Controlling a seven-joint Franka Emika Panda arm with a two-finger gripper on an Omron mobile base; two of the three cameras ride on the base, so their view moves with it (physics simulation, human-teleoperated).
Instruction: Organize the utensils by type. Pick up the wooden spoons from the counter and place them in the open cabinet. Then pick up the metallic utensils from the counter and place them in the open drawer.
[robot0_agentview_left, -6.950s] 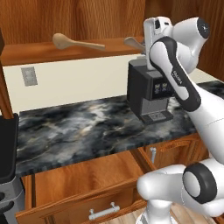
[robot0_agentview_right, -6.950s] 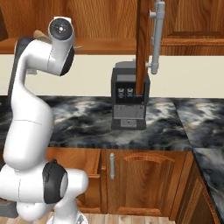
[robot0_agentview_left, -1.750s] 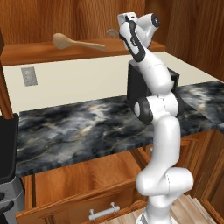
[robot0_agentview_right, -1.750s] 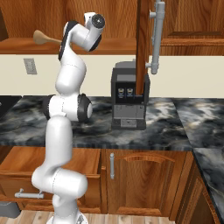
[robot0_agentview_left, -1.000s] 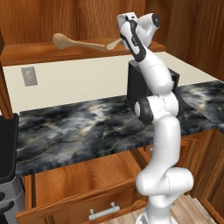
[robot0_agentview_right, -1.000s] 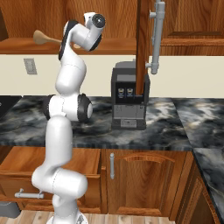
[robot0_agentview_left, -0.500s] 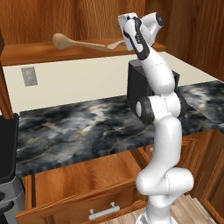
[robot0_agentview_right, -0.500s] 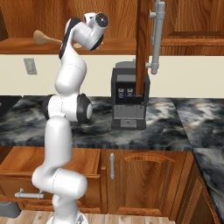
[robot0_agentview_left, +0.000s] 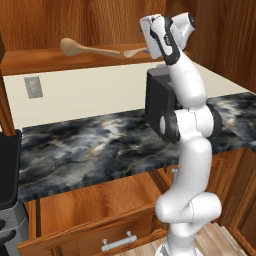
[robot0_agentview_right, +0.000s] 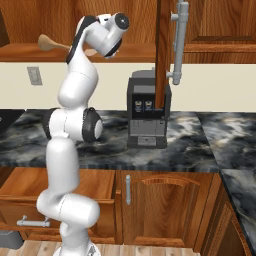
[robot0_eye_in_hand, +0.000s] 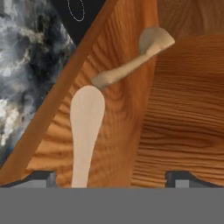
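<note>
Up at the open cabinet (robot0_agentview_left: 90, 56), the gripper (robot0_eye_in_hand: 111, 177) is hovering with its jaws spread wide and nothing between them. Both wooden spoons are lying on the shelf: the smaller spoon (robot0_eye_in_hand: 86, 131) is reaching just ahead of the fingertips (robot0_eye_in_hand: 41, 178), and the larger spoon (robot0_eye_in_hand: 133, 59) is resting beyond it, their ends nearly meeting. Far below the hand, the counter (robot0_agentview_left: 100, 145) and open drawer (robot0_agentview_left: 100, 205) are sitting.

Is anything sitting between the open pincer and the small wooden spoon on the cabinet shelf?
Nothing visible. In the hand view the small spoon lies on the shelf between the two fingertips, the large spoon beyond it.
</note>
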